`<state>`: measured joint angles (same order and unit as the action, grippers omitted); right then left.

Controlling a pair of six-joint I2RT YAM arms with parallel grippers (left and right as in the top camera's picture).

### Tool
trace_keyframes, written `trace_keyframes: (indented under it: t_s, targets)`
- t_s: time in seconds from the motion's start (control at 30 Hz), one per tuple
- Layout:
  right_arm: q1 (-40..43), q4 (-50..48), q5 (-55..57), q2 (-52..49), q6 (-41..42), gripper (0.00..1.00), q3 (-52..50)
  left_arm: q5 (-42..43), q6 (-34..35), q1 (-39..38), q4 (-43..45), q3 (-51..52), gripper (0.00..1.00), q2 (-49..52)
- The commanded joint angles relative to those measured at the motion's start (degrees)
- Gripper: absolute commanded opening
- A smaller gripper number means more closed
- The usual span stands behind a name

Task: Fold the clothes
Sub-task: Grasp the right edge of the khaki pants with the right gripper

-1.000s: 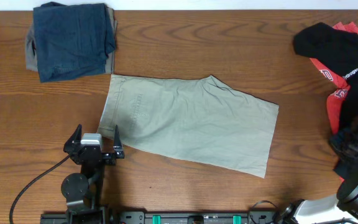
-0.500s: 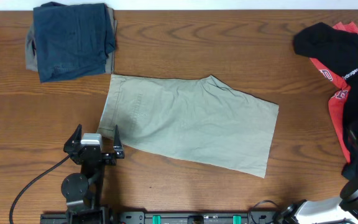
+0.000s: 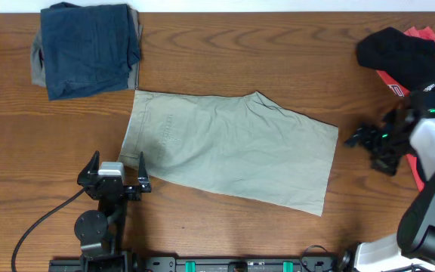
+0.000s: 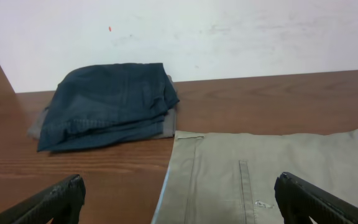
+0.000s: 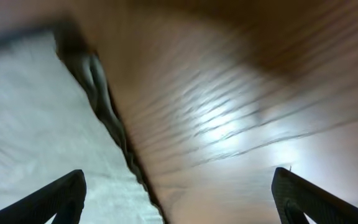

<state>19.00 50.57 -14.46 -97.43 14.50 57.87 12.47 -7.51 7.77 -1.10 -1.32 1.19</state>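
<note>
The khaki-beige shorts (image 3: 225,147) lie flat in the middle of the wooden table, waistband to the left, leg hem to the right. My left gripper (image 3: 117,163) stands open at the waistband's near corner; the left wrist view shows that gripper (image 4: 179,202) with its fingers wide apart over the waistband edge (image 4: 185,174) and nothing between them. My right gripper (image 3: 362,148) hovers open just right of the leg hem. In the blurred right wrist view this gripper (image 5: 179,199) straddles the hem edge of the shorts (image 5: 36,137) and bare wood, empty.
A folded pile of dark navy shorts (image 3: 89,49) sits at the back left on a grey garment (image 3: 36,66). Black and red sportswear (image 3: 410,53) lies heaped at the back right, behind the right arm. A wall rises behind the table's far edge (image 4: 229,37).
The right arm has swung from the near right corner in to the shorts' leg hem, and its jaws have gone from shut to open. The left arm and the shorts have not moved.
</note>
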Motion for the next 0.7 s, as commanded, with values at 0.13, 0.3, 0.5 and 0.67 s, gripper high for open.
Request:
trace_keyframes:
  t_s: [0.13, 0.3, 0.5, 0.67]
  targets:
    - [-5.2, -3.8, -4.4, 0.9, -4.5, 0.92, -7.0, 0.5, 0.2, 0.2, -1.8, 1.1, 0.98, -0.2]
    - [-8.0, -5.0, -5.7, 0.9, -5.2, 0.88, -9.7, 0.5, 0.2, 0.2, -1.8, 1.1, 0.98, -0.2]
    - [-9.3, -6.1, -4.6, 0.9, -3.1, 0.67, -11.2, 0.5, 0.2, 0.2, -1.8, 1.1, 0.98, -0.2]
    - [-9.3, -6.2, -2.9, 0.9, -2.3, 0.19, -11.4, 0.5, 0.2, 0.2, -1.8, 1.1, 0.98, -0.2]
